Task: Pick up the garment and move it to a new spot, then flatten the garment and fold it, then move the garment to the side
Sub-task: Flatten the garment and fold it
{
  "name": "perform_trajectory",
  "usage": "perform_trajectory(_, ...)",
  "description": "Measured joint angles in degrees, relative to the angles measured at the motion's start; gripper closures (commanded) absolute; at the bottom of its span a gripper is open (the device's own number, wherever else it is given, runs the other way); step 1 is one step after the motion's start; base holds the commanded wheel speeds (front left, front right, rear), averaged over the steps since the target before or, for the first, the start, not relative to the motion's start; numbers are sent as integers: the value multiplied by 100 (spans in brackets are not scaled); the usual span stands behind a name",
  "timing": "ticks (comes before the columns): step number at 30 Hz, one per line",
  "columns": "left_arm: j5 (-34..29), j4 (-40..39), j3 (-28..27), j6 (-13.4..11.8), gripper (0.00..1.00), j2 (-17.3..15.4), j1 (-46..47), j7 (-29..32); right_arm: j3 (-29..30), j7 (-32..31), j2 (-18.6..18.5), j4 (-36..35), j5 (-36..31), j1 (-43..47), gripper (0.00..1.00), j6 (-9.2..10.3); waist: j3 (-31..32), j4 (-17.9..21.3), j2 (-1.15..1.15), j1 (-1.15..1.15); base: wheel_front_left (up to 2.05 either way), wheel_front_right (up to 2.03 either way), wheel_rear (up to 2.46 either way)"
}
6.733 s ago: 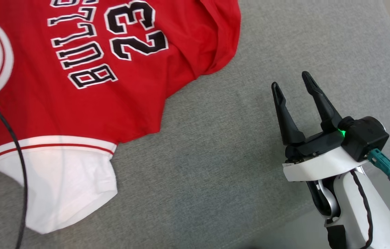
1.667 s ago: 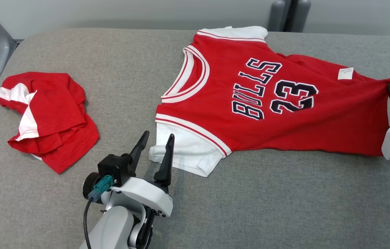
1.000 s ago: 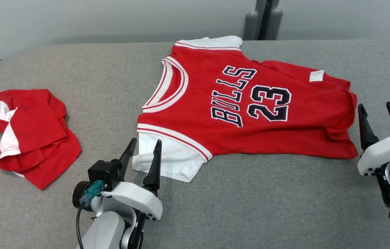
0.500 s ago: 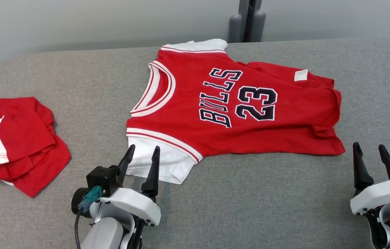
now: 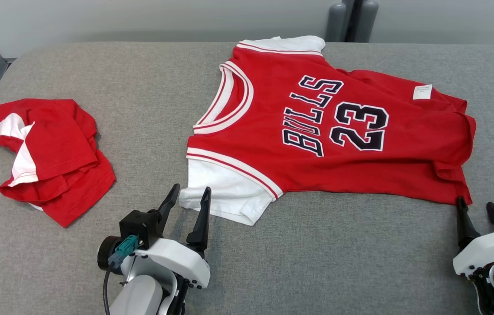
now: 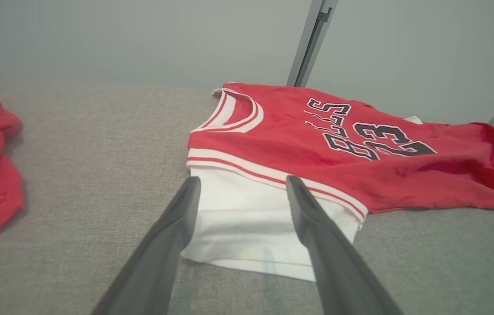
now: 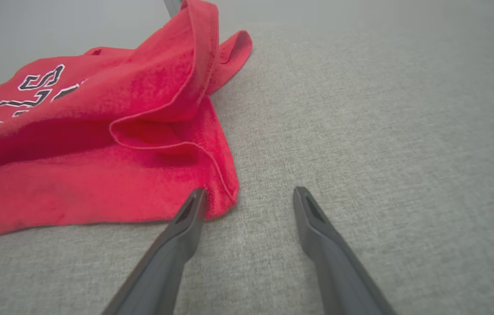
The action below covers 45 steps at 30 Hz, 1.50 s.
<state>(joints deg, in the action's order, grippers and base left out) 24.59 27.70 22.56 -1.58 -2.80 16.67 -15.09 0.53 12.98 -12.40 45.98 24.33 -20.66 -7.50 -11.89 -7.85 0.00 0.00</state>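
Soft red cloth jersey [image 5: 343,131] lies on coarse, matt grey woven upholstery [image 5: 339,258].

The red knit jersey [image 5: 361,175] has white sleeves, red-striped white trim and black, white-outlined lettering; the padded fabric surface [image 5: 317,253] is heathered grey.

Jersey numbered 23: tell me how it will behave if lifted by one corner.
The jersey is probably floppy: its hem lies rumpled and folded over. It looks thin, so likely light. Lifted by one corner, it would likely drape.

Both open, left hand [image 5: 191,188] and right hand [image 5: 475,202] sit by the red jersey [image 5: 361,170].
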Motion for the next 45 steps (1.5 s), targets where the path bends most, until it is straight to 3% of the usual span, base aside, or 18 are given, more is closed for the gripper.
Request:
perform_trajectory(8,4,-9,21,-9,0,3,28,0,-334,134,-122,402,265,-227,0,0,-62,-125,0,0,0,0,0)
perform_trajectory(11,14,11,43,-18,0,2,32,0,-538,170,-138,421,391,-302,86,2,-80,-115,0,0,0,0,0)
perform_trajectory(12,19,36,57,-18,0,3,34,0,-599,171,-153,424,416,-331,100,2,-83,-108,0,0,0,0,0)
perform_trajectory(23,229,891,-34,-303,0,1,152,94,-770,194,-203,-41,545,-281,100,0,49,172,0,0,0,0,0)
perform_trajectory(30,303,1305,-38,-301,0,-41,263,275,-742,200,-188,-281,536,-159,100,0,71,383,0,0,0,0,0)
perform_trajectory(42,325,1792,157,120,0,-45,633,237,-913,201,-198,-259,463,-199,100,0,75,472,0,0,0,0,0)
perform_trajectory(43,326,1829,183,156,57,-41,635,250,-917,201,-197,-252,456,-199,100,0,90,465,0,0,0,0,0)
perform_trajectory(44,326,1856,211,170,83,-40,635,255,-913,201,-197,-244,445,-198,100,0,102,455,0,0,0,0,0)
perform_trajectory(45,326,1880,229,202,100,-37,636,267,-907,200,-198,-237,444,-197,100,0,118,444,0,0,0,0,0)
